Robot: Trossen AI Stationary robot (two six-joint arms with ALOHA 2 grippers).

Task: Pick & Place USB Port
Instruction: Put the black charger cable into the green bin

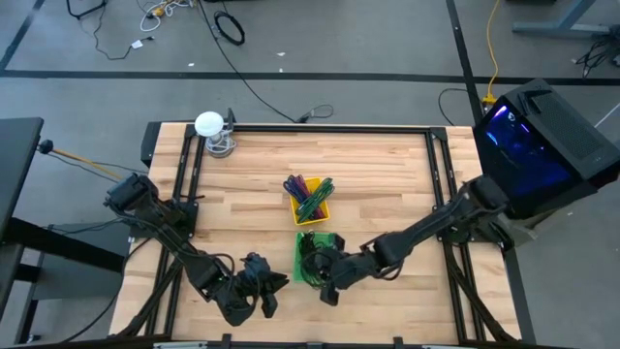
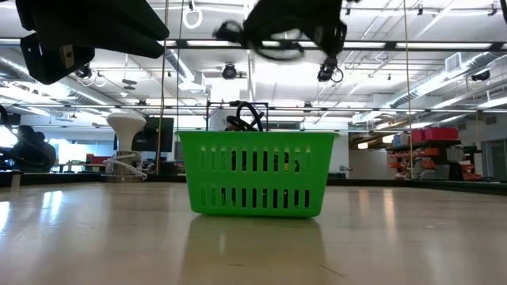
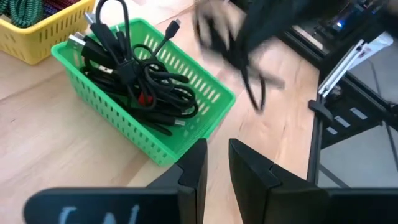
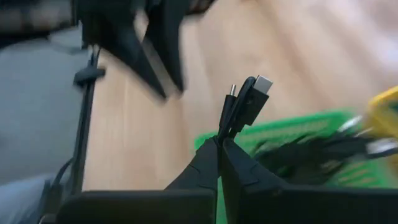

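Right tool lifts a USB cable out of the green basket

In the high view's lower middle, the right tool (image 4: 221, 142) is pinched on a black USB cable (image 4: 244, 106) just above the green basket (image 1: 302, 254). The left tool (image 3: 216, 163), lower left, hovers over the counter (image 1: 387, 174) with jaws slightly spread. Gripped only near its plug, the cable could slip free or drag tangled cables out.

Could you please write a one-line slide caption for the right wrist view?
Right gripper pinches a black USB cable above the green basket, the wooden table beneath.
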